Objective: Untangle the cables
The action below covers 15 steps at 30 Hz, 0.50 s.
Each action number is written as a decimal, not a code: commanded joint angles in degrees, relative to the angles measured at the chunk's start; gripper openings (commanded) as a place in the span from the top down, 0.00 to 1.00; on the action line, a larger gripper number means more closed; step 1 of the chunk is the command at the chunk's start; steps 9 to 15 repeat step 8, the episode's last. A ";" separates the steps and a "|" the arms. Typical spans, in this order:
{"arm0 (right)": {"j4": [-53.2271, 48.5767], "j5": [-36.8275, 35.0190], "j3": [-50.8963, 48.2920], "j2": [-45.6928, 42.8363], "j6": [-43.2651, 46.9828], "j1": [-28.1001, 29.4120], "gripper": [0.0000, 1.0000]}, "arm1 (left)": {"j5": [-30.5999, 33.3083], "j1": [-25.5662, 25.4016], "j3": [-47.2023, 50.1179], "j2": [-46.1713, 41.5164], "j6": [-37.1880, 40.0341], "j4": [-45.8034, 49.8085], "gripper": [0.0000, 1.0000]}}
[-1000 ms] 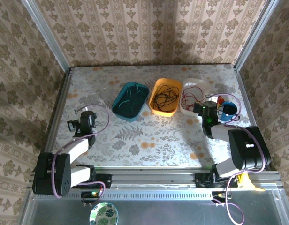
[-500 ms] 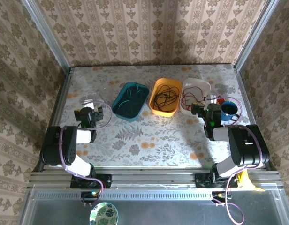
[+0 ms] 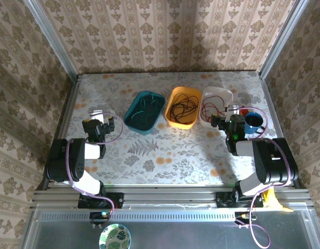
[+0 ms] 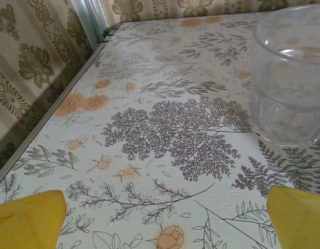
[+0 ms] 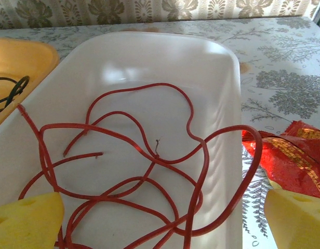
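The cables lie sorted by colour in three trays. Red cables (image 5: 149, 155) loop in the white tray (image 5: 165, 57), black cables (image 3: 182, 106) fill the orange tray (image 3: 183, 123), and green cables (image 3: 144, 108) lie in the teal tray (image 3: 133, 118). My right gripper (image 5: 162, 223) hangs open over the near end of the white tray; red loops run between its yellow pads (image 5: 25, 220) without being held. From above, it (image 3: 226, 118) sits at that tray's near edge. My left gripper (image 4: 162, 223) is open over bare table at the left (image 3: 101, 120).
A clear glass (image 4: 290, 78) stands just ahead and right of the left gripper. A red foil wrapper (image 5: 284, 150) lies right of the white tray, next to a blue cup (image 3: 253, 122). The metal frame rail (image 4: 92, 21) borders the table on the left.
Over the last second the left arm folded and its gripper moved forward toward the glass. The right gripper shifted slightly toward the white tray. Both stayed open.
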<state>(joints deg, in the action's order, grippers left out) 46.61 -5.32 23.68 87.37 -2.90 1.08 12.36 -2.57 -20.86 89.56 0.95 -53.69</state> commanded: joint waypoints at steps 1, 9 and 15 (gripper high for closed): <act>0.96 2.62 0.51 0.60 1.05 -0.58 0.00 | -0.87 0.20 -0.23 0.00 0.94 -2.21 0.00; 1.37 3.50 0.17 0.25 0.88 -0.91 0.00 | -0.87 0.20 -0.23 0.01 0.97 -2.27 0.00; 1.37 3.50 0.17 0.25 0.88 -0.91 0.00 | -0.87 0.20 -0.23 0.01 0.97 -2.27 0.00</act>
